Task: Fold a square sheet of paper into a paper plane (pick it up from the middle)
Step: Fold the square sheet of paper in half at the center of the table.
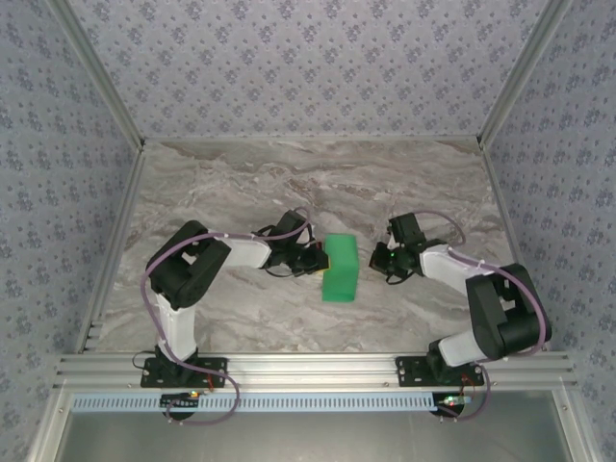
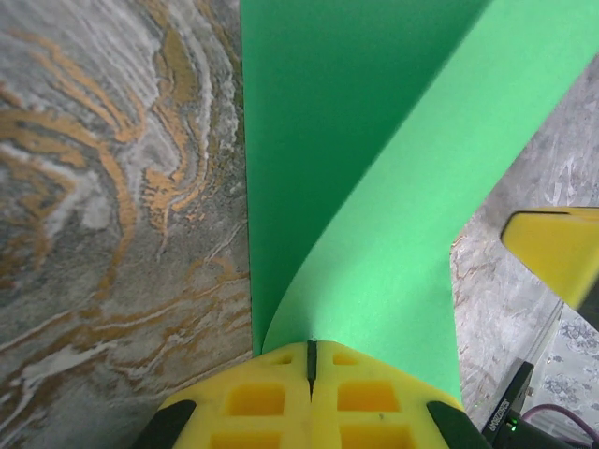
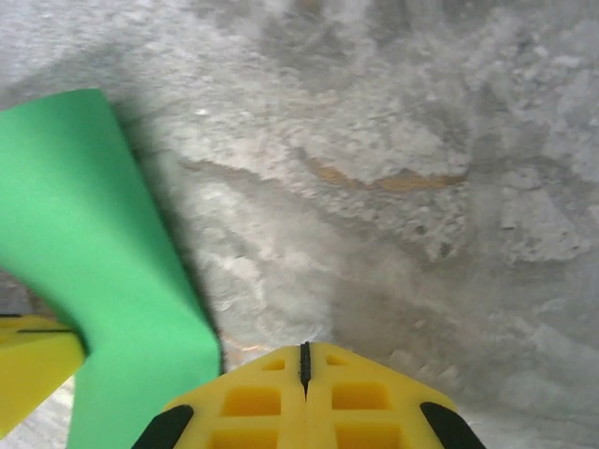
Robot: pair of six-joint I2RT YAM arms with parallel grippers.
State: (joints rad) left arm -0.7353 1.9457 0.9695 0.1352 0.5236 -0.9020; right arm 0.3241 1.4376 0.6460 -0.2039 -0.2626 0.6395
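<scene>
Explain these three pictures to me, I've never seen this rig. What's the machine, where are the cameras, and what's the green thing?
The machine is two small robot arms bolted at the near edge of a marble-patterned table. The wide picture looks down from above and behind them, with the left arm on the left and the right arm on the right. The other two pictures come from a camera on each wrist, so the yellow blocks at the bottom are that arm's own fingers.

The green thing is the square sheet of paper, lying partly folded over in the middle of the table. The left arm's fingers are shut and appear to pinch the paper's edge, lifting a curved flap. The right arm's fingers are shut too, holding nothing, just beside the sheet.
</scene>
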